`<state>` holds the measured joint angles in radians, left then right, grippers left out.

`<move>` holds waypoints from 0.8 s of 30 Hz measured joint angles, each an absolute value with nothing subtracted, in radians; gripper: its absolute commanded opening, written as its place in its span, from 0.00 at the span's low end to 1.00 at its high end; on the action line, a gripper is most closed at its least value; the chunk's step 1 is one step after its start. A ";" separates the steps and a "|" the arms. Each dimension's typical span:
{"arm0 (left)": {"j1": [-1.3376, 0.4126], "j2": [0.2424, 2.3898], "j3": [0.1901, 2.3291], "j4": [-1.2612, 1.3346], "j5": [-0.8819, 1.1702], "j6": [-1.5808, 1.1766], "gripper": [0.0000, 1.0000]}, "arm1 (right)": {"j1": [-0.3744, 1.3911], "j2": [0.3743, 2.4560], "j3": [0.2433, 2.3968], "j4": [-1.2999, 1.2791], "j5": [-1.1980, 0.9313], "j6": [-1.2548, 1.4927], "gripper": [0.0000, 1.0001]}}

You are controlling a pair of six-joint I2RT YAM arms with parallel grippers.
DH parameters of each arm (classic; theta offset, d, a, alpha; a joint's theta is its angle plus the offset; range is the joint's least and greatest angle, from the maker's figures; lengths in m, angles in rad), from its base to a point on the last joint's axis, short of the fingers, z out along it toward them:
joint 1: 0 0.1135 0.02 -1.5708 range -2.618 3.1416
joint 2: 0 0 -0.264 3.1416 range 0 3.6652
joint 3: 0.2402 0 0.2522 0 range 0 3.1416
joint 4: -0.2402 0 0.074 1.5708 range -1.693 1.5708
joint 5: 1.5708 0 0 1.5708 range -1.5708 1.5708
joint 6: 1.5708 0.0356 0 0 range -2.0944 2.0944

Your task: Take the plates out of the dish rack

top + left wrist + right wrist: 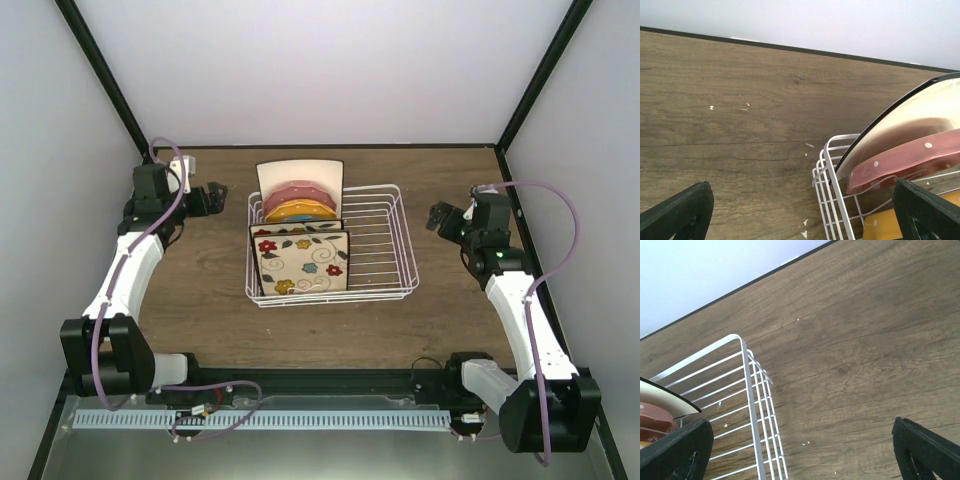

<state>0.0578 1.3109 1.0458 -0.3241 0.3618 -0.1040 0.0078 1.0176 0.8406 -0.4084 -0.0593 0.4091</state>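
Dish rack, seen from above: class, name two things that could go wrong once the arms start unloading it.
1. The plates stand upright, packed close; pulling one could tip or chip its neighbours.
2. The wire dish rack looks light; a snagged plate might drag it across the table.

a brown wood-grain table [210,300] carries a white wire dish rack [405,255] around its middle, well clear of every edge. tiny white specks [809,145] lie on the wood beside one rack corner.
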 measured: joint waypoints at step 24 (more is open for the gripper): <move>0.006 1.298 1.271 -0.471 0.559 0.049 0.84 | 0.001 1.029 0.979 -0.396 -0.374 0.157 1.00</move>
<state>0.0055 1.2976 1.2705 -0.4713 0.5591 0.0494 0.0013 1.0286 0.9791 -0.3958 -0.3737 0.1566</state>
